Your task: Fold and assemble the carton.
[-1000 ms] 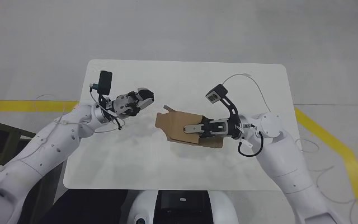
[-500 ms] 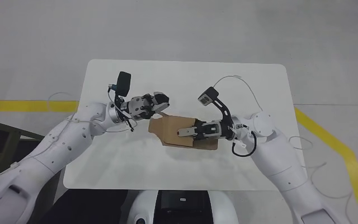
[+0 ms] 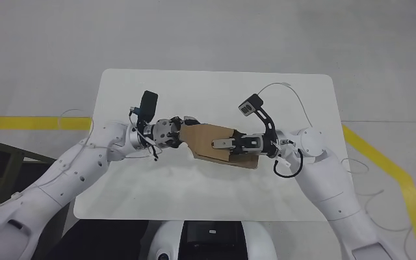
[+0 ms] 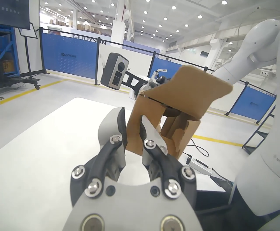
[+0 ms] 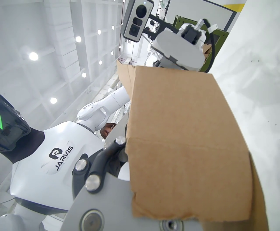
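Occupying the middle of the table [image 3: 195, 91], carton [image 3: 211, 140]: judged light, thin-walled, easily creased; left gripper [image 4: 131, 117] part open at its left end, right gripper [image 3: 221, 144] clamped on its right side; best held by panel edges beside the folds.

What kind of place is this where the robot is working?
Probably a factory or industrial test hall: blue partition panels fence off the area, yellow lines mark the floor, and the high ceiling carries rows of round lights.
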Robot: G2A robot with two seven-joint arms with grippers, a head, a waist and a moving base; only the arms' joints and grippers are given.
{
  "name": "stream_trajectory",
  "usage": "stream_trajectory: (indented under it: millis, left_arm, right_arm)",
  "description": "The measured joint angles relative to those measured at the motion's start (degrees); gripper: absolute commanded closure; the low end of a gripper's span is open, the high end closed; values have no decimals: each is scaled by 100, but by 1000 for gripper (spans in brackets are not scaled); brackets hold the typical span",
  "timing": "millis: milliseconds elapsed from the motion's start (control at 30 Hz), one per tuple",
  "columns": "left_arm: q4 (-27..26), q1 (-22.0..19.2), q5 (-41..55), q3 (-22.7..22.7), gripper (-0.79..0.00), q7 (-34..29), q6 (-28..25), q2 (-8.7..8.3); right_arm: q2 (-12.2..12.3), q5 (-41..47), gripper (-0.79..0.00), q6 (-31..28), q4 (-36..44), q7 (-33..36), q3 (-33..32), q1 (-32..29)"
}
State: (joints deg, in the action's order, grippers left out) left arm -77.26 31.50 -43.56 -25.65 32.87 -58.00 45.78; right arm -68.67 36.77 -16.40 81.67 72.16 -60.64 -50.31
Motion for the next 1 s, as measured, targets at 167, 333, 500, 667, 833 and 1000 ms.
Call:
stream_trajectory:
  millis: [167, 333, 500, 667, 833, 1000]
  left_arm:
    - [-51, -28, -103, 34, -197, 0, 0, -44]
    - [11, -64, -49, 47, -197, -24, 0, -53]
    - [153, -54, 32, -38, -197, 19, 0, -90]
    - [210, 10, -4, -166, -308, 99, 0, -163]
    - [237, 128, -16, -269, -785, 185, 0, -221]
    - [292, 217, 98, -396, -785, 223, 0, -243]
  right_arm:
    - [-9, 10, 0, -3, 15, 6, 21, 10]
    - [-15, 20, 0, -11, 17, 16, 26, 17]
    - [-8, 5, 0, -21, -12, -3, -16, 1]
    - [13, -54, 0, -30, -43, -55, -113, -45]
    - [31, -127, 0, -25, -51, -107, -172, -99]
    - [30, -117, 0, -25, -16, -98, -157, -135]
